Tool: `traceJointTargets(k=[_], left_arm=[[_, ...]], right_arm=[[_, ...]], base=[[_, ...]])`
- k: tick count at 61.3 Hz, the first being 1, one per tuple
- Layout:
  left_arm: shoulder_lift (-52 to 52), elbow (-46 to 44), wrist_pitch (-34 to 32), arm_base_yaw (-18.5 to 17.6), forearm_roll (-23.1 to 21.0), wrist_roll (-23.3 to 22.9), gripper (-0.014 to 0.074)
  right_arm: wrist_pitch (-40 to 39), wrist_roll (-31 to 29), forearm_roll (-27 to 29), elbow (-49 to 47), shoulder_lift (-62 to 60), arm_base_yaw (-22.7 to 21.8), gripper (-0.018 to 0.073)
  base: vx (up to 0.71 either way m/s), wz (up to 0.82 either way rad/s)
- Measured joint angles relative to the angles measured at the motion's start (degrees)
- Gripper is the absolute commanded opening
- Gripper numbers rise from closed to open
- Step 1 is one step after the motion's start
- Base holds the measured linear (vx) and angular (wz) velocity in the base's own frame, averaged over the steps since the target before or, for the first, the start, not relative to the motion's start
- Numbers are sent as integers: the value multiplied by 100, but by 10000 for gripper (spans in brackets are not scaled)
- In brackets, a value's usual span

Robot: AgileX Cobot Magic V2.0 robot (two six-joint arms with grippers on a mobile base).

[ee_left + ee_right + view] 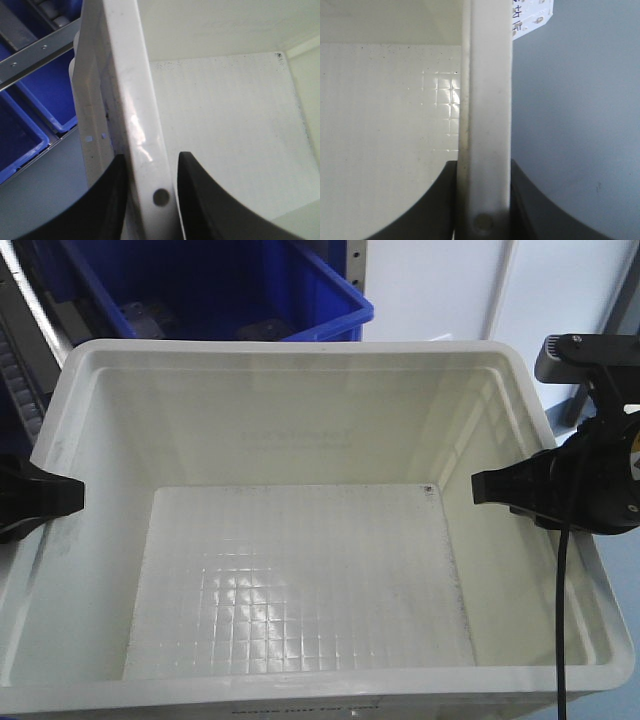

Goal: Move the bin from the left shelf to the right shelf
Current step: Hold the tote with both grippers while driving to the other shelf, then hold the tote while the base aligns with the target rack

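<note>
We see the shelf's grey metal rail [35, 52] slanting across the left, with blue plastic bins [52, 97] resting beneath it. A blue bin [250, 290] sits behind the white bin [300, 420]. What lies under the white bin we cannot tell; only a plain grey surface [575, 130] shows beside it.

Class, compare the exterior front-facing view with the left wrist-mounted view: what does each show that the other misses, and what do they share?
Front only: the bin's whole gridded floor and the right gripper at its right rim. Left wrist only: a round hole in the left rim, which sits between the left gripper's fingers, and a metal rail. Both: the white bin, the left gripper, blue bins.
</note>
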Motion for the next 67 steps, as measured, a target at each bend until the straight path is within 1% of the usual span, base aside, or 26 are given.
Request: traceJointTargets(k=[36,67], left_arm=[[0,0,0,0,0,0,73],[0,0,0,0,0,0,73]], right_arm=[[0,0,-5,0,0,0,36],[0,0,-5,0,0,0,36]], base=[[0,47],[1,33]])
